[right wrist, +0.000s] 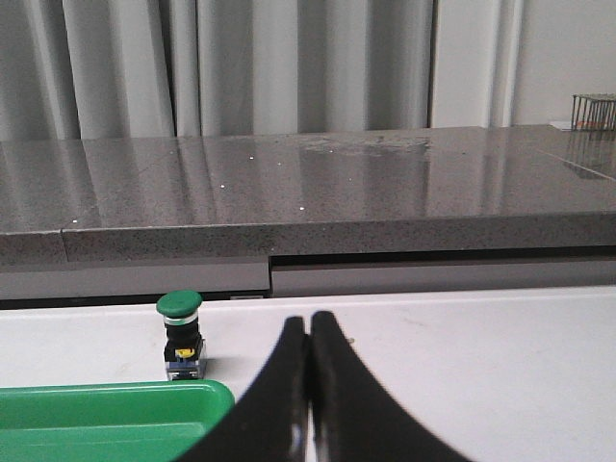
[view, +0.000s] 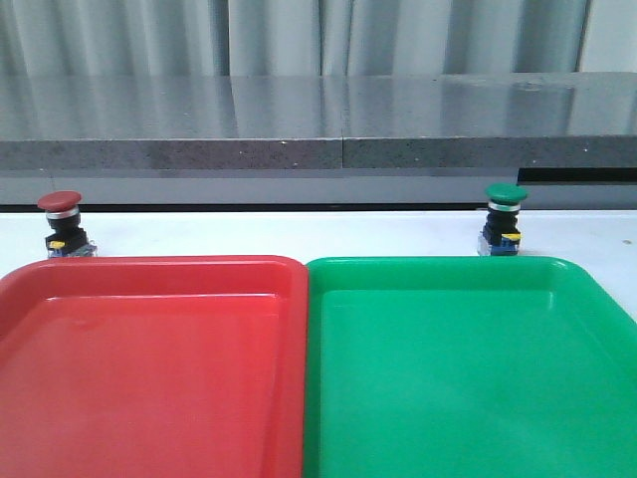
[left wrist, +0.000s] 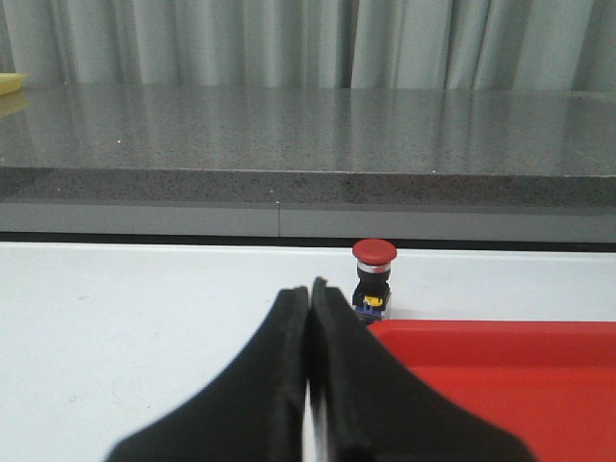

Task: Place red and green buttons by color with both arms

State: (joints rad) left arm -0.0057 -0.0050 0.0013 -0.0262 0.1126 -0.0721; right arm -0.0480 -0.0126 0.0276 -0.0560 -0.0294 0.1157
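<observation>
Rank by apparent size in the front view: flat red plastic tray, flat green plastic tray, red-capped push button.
1-2. Flat green plastic tray and flat red plastic tray: alike, both cropped, no ranking.
3. Red-capped push button, far smaller.

Light is bright and even, seemingly from overhead. The grey ledge (view: pixel 318 110) shows pale streaked reflections of the curtain (view: pixel 299 35), and the red tray (view: pixel 149 368) and green tray (view: pixel 468 368) carry a soft sheen. Shadows on the white bench (view: pixel 289 234) are faint. The front view looks slightly soft.
</observation>
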